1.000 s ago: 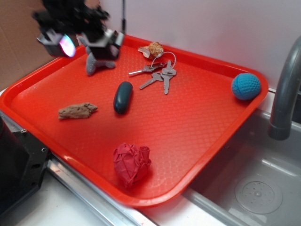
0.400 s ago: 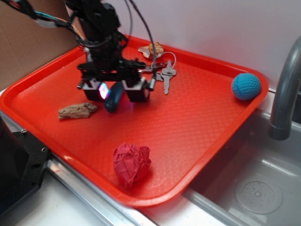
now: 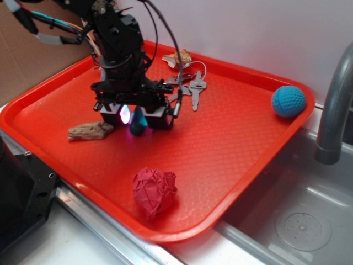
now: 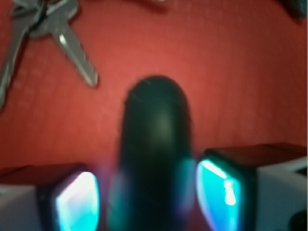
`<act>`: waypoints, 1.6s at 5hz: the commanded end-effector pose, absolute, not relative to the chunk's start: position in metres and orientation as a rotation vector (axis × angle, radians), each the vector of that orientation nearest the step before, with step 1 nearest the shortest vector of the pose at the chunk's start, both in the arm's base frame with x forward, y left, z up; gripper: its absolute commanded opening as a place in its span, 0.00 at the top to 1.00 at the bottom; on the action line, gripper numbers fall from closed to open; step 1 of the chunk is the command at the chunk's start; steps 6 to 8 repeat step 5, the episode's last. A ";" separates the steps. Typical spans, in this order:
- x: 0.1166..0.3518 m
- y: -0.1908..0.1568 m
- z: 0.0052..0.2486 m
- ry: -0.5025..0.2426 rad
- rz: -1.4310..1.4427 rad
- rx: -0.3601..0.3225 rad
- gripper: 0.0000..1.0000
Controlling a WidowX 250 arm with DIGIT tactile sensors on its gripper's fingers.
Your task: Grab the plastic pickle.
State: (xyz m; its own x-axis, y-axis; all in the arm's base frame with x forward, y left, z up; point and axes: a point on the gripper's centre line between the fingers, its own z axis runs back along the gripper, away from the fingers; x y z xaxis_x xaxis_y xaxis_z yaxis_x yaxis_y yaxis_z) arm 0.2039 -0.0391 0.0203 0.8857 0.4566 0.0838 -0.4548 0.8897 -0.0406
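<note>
The plastic pickle (image 3: pixel 138 127) is a dark green glossy capsule lying on the red tray (image 3: pixel 220 143), left of centre. My gripper (image 3: pixel 139 117) is lowered over it, open, with one finger on each side. In the wrist view the pickle (image 4: pixel 154 139) runs down between the two glowing pads (image 4: pixel 74 202), filling most of the gap. The right pad sits very near its side and a thin gap shows at the left pad. The pickle's near end shows below the gripper.
A tan wood-like piece (image 3: pixel 89 131) lies just left of the gripper. Keys (image 3: pixel 190 85) and a shell (image 3: pixel 179 58) lie behind it. A teal ball (image 3: pixel 288 101) sits at the tray's right corner, a red crumpled lump (image 3: pixel 154 190) near the front. A grey faucet (image 3: pixel 336 105) and sink are at the right.
The gripper dropped down over the pickle, so the fingers now straddle it. The pickle has not moved.
</note>
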 end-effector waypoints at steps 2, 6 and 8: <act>0.171 0.021 0.171 -0.185 0.092 -0.086 1.00; 0.225 0.028 0.201 -0.240 0.108 -0.033 1.00; 0.225 0.028 0.201 -0.240 0.108 -0.033 1.00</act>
